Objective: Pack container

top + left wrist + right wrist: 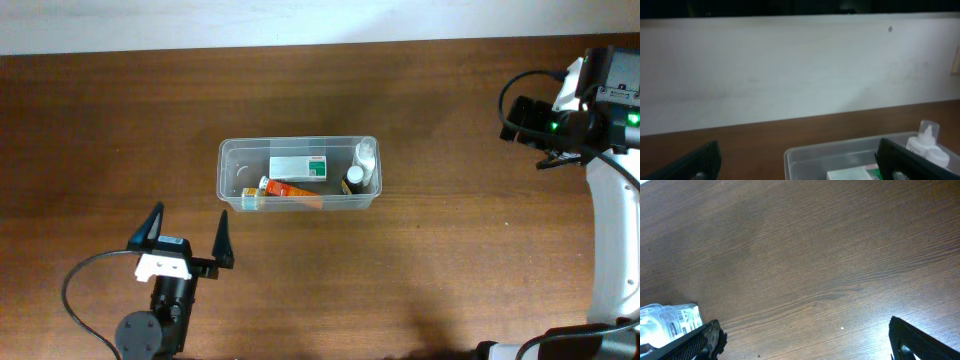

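The container [228, 172], a clear rectangular tub, stands at the table's middle. Inside lie a white-and-green box [298, 166], an orange tube [290, 188] and two small white bottles [364, 154] at its right end. My left gripper [188, 238] is open and empty, raised over the table in front of and to the left of the container. The left wrist view shows the container's far rim [840, 147], a bottle [927, 142] and the box [852, 175] between my open left fingers [797, 152]. My right gripper [525, 125] is open and empty, raised far to the right; its jaws [804, 330] are spread over bare wood.
The table is dark brown wood [450, 260]. A white wall [790, 75] runs along the table's back edge. A corner of the container with a bottle [665, 325] shows at the lower left of the right wrist view.
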{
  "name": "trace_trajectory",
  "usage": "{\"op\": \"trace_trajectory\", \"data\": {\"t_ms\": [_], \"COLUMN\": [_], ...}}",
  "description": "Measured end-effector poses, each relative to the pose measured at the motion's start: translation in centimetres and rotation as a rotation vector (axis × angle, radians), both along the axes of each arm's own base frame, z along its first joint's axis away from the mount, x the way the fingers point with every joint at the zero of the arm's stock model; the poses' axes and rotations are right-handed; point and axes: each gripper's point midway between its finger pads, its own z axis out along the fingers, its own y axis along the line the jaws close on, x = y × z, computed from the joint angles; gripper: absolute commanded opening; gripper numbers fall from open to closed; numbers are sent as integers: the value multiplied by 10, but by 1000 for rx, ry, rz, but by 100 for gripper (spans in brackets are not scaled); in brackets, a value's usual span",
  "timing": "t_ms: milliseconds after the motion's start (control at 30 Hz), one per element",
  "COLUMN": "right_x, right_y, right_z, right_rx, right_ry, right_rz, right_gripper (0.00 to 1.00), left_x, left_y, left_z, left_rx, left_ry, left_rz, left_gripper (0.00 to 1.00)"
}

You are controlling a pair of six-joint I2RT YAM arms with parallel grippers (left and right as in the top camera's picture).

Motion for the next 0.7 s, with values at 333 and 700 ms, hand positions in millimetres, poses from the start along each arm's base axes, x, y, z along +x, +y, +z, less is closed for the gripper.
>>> {"op": "trace_trajectory", "data": {"t_ms": [333, 700], "right_x": [0, 0], "right_y": [0, 0], "right_z": [0, 0], "right_rx": [0, 0], "right_ry": [0, 0], "right_rz": [0, 1], "right_gripper": [98, 98], "left_x": [-5, -9], "left_y": [4, 4], "left_z": [-28, -74], "left_rx": [36, 47], "left_ry": [-20, 152], "left_rz": [19, 17], "left_gripper": [99, 99]}}
